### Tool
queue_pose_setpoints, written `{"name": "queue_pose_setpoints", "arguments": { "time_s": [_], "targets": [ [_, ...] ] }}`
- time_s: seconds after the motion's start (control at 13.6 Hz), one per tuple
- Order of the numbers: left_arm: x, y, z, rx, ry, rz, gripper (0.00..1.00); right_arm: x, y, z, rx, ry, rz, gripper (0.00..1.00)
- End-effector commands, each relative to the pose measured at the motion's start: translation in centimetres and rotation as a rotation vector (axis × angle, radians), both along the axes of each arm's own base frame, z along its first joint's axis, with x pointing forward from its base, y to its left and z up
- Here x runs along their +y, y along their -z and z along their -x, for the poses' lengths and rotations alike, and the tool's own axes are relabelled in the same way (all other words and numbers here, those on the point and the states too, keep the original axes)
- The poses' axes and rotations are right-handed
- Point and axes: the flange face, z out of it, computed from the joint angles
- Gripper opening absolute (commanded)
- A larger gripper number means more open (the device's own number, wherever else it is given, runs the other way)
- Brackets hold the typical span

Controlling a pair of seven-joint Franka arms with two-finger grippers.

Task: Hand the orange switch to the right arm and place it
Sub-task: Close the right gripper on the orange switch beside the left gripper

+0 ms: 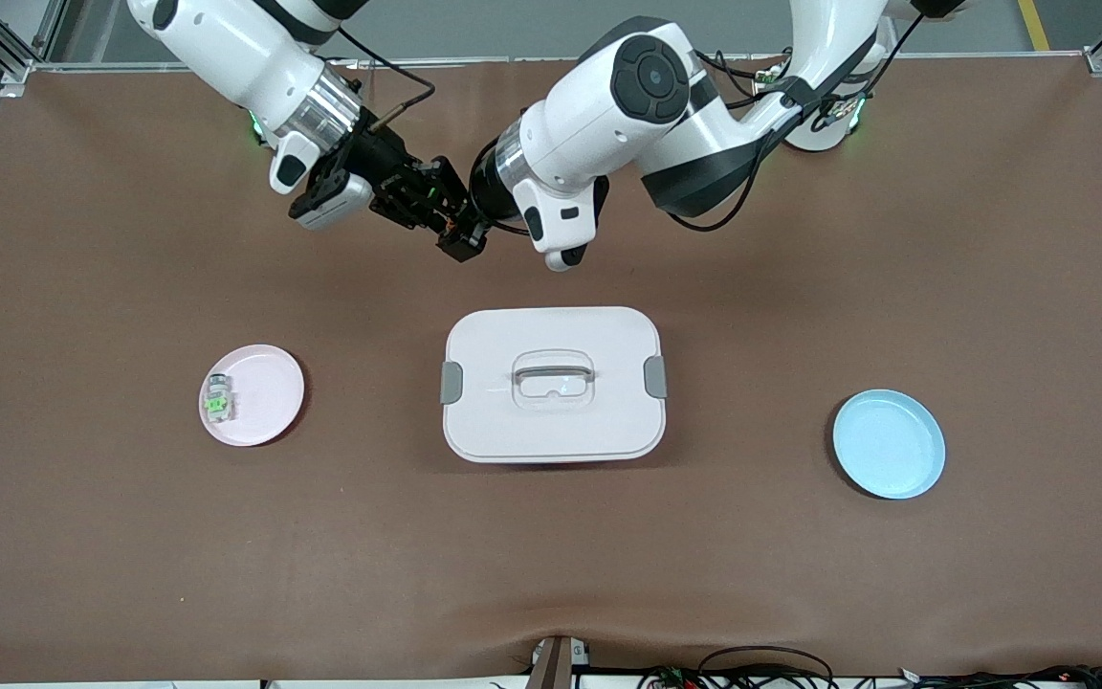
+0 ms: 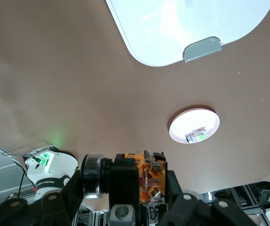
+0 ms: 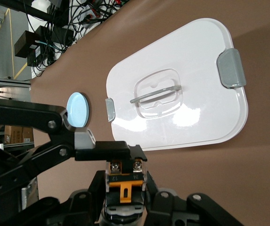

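Note:
The orange switch (image 1: 451, 223) is a tiny clear block with orange parts inside, held in the air between the two arms, over bare table between the white box and the robots' bases. My left gripper (image 1: 463, 237) is shut on it; in the left wrist view the switch (image 2: 152, 181) sits between its black fingers (image 2: 125, 181). My right gripper (image 1: 429, 196) meets it from the right arm's end. In the right wrist view its fingers (image 3: 96, 188) press both sides of the switch (image 3: 125, 181), with a left finger lying across the switch's outer end.
A white lidded box (image 1: 553, 325) with grey clips lies mid-table. A pink plate (image 1: 274, 378) toward the right arm's end holds a pale clear block with green marks (image 1: 218, 399). An empty blue plate (image 1: 889, 443) lies toward the left arm's end.

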Motion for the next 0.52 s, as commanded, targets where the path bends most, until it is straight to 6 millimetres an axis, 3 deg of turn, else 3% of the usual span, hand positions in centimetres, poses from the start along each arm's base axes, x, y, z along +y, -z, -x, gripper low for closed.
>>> {"name": "queue_pose_setpoints", "arguments": {
  "time_s": [0.0, 0.22, 0.37, 0.44],
  "targets": [
    [0.3, -1.2, -0.1, -0.003, -0.022, 0.007, 0.0, 0.0, 0.4, 0.4, 0.007, -0.003, -0.005, 0.0],
    [0.5, -1.3, -0.4, -0.001, -0.027, 0.008, 0.01, 0.0, 0.5, 0.4, 0.008, -0.004, -0.003, 0.0],
    [0.7, -1.5, -0.4, -0.01, -0.025, 0.002, 0.54, 0.0, 0.5, 0.4, 0.007, -0.005, -0.003, 0.0],
    [1.0, -2.4, -0.2, -0.027, -0.023, -0.002, 1.0, 0.0, 0.5, 0.4, 0.004, -0.007, -0.002, 0.0]
  ]
}}
